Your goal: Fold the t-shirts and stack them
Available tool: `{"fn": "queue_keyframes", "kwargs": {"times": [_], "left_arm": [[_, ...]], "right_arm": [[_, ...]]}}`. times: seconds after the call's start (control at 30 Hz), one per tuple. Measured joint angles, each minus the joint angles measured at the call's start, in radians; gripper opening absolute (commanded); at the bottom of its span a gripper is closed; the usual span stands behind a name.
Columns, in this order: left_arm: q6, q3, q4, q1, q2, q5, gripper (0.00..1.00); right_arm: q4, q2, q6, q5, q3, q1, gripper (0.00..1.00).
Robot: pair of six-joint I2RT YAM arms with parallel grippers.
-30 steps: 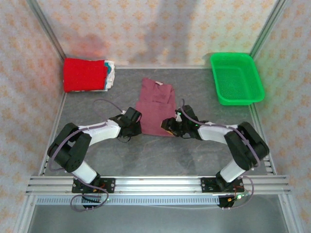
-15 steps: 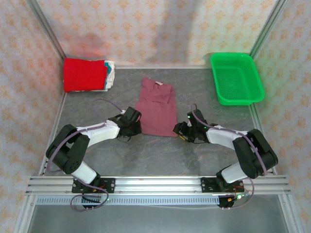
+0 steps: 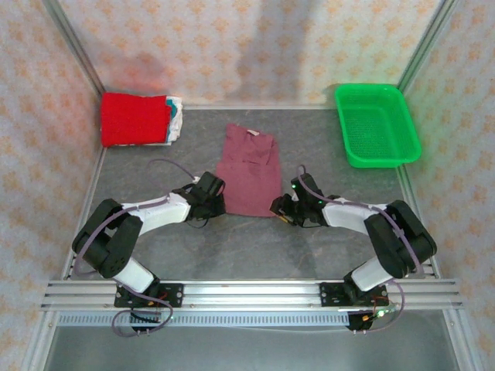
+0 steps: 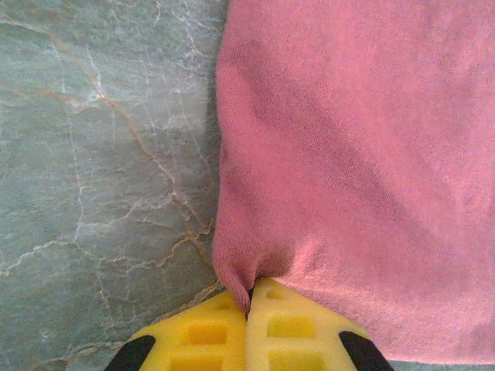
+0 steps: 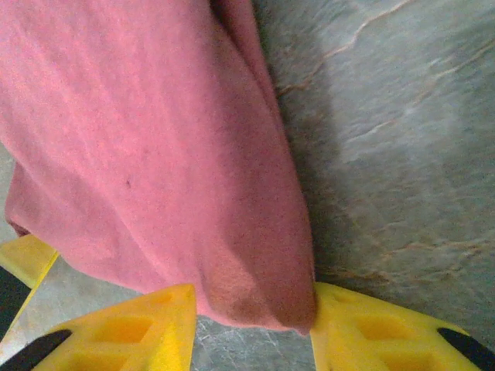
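Left wrist view: the left gripper (image 4: 249,303) is pressed shut on the near left hem corner of the maroon t-shirt (image 4: 348,154), its yellow fingers (image 4: 203,332) meeting on a small pucker of cloth. On the right wrist view, the right gripper (image 5: 251,305) stands narrow, and the bunched near right corner fills the gap and touches both fingers (image 5: 131,332). From above, both grippers sit low on the grey table (image 3: 255,247) at the shirt's near edge. The shirt lies flat mid-table, folded lengthwise, collar away from the arms. At the far left corner a folded bright red shirt (image 3: 134,118) tops whitish ones (image 3: 177,116). A green basket (image 3: 375,124) sits far right.
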Motion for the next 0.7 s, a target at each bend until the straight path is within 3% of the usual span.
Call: {"fn": "queue_keyframes", "kwargs": {"times": [0.17, 0.4, 0.53, 0.7], "left_arm": [[-0.002, -0.005, 0.002, 0.0, -0.003, 0.002, 0.0], [-0.002, -0.026, 0.006, 0.0, -0.055, 0.001, 0.0], [-0.002, -0.031, 0.006, 0.0, -0.083, -0.002, 0.0], [-0.001, -0.065, 0.006, -0.024, -0.151, -0.015, 0.0]], "right_arm": [[0.003, 0.013, 0.009, 0.002, 0.007, 0.002, 0.32], [-0.001, 0.013, -0.001, 0.037, 0.019, 0.002, 0.06], [-0.013, 0.013, -0.018, 0.042, 0.04, 0.002, 0.0], [-0.036, -0.031, -0.038, 0.046, 0.035, 0.009, 0.0]]}}
